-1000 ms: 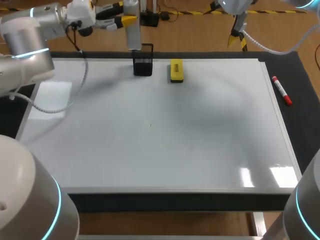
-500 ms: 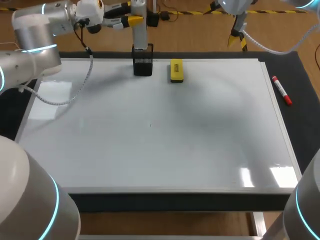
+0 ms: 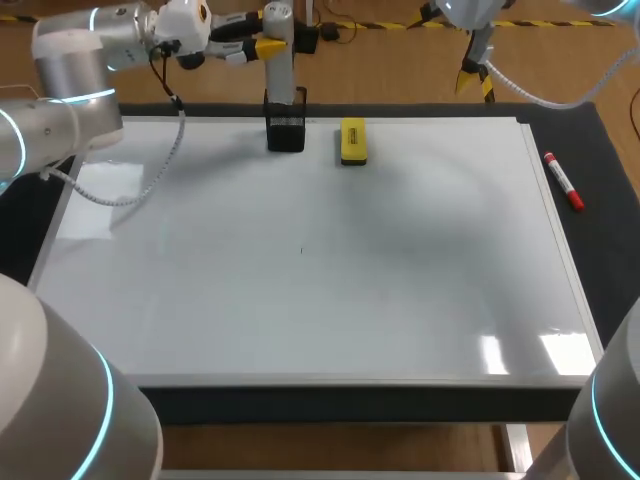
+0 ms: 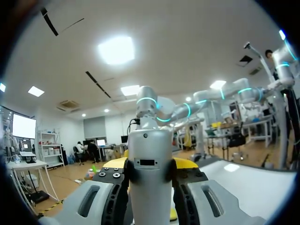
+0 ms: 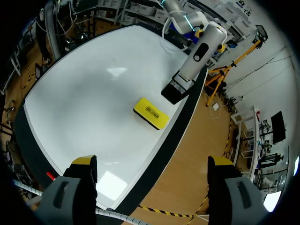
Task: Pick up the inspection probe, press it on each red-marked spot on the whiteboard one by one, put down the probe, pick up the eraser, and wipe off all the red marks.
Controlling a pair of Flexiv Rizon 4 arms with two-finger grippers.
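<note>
My left gripper (image 3: 262, 31) is shut on the silver inspection probe (image 3: 279, 62) and holds it upright at the whiteboard's far edge. The probe's lower end is at the mouth of the black holder (image 3: 286, 130). In the left wrist view the probe (image 4: 150, 173) fills the space between my fingers (image 4: 111, 197). The yellow eraser (image 3: 353, 140) lies just right of the holder. I see no red marks on the whiteboard (image 3: 400, 260), only a tiny dark speck. My right gripper (image 5: 152, 161) hangs open, high above the board's far right, empty; to its left are the eraser (image 5: 151, 112) and probe (image 5: 201, 51).
A red marker (image 3: 563, 181) lies on the black mat to the right of the board. The holder (image 5: 174, 90) and eraser stand close together at the far edge.
My left arm has carried the probe to the right, from beside the holder to directly over it. The right arm has not moved.
</note>
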